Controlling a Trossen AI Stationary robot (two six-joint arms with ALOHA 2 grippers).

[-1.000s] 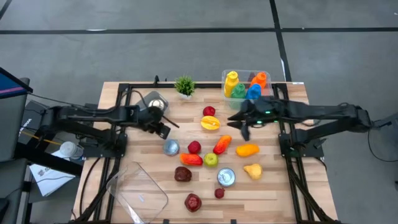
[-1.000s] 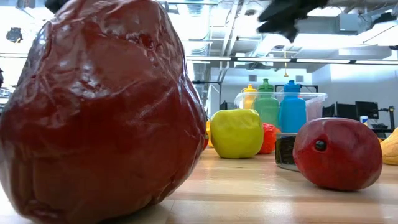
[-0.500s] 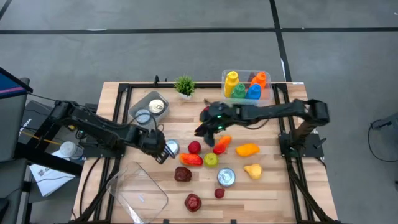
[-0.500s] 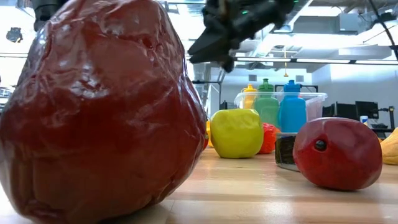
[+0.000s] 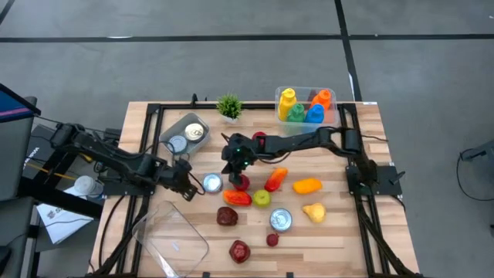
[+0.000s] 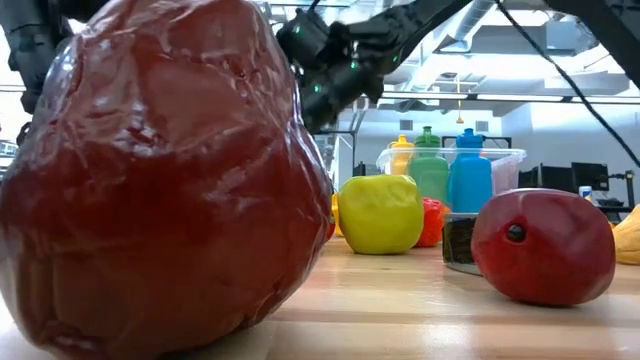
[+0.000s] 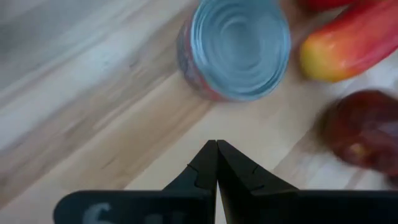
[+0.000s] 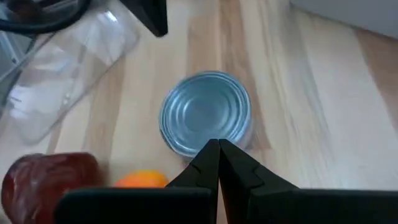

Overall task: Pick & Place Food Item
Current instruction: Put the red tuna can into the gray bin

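A silver-topped can [image 5: 212, 183] stands upright on the wooden table [image 5: 363, 232], left of a cluster of toy foods: a red apple [image 5: 241, 183], a red-orange fruit [image 5: 237, 198] and a green apple [image 5: 262, 198]. My left gripper [image 5: 191, 188] is shut, just left of the can [image 7: 233, 50] and apart from it. My right gripper [image 5: 228, 171] is also shut. It hovers just right of the can and a little behind it, between the can and the red apple.
A clear lidded box [image 5: 174, 232] lies near the table's near left corner. A tray with two cans [image 5: 185, 133], a small plant [image 5: 229, 106] and a bin of bottles [image 5: 305, 106] stand at the back. More toy foods [image 5: 307, 185] and another can [image 5: 281, 220] lie toward the right and near side.
My right gripper has swept from the table's right side toward the left and down, and is now just right of the can and a little behind it. My left gripper has gone from beside the tray toward the near edge and down, ending left of the can. No object has moved.
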